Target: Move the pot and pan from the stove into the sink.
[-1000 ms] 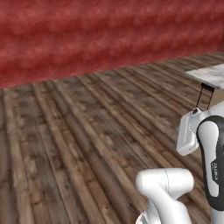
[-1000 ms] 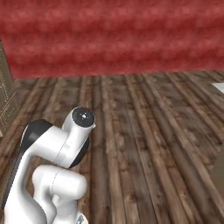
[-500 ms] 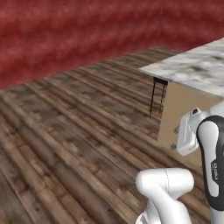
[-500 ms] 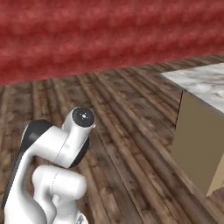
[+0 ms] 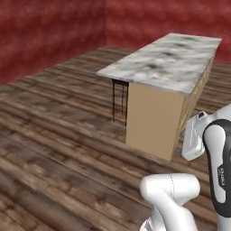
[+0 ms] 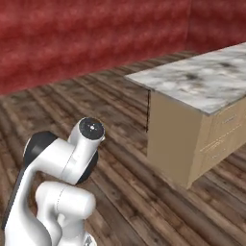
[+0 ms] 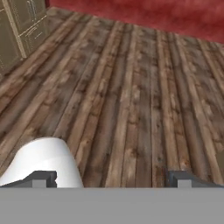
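The gripper (image 7: 109, 177) points down at bare wooden floor (image 7: 131, 87), its jaws spread wide and holding nothing, probably because the arm is tucked for travel. To its upper left in the hand view stands a pale cabinet (image 7: 17, 30). Ahead and to the right in the base views sits a marble-topped island (image 5: 167, 63). The pot, pan, stove and sink lie somewhere outside these views, so their look cannot be told.

We see the island counter (image 6: 202, 86) cut off by the right edge in the right base view. In the hand view, cabinets (image 7: 19, 30) are clipped at the top-left corner, details too blurry to tell.
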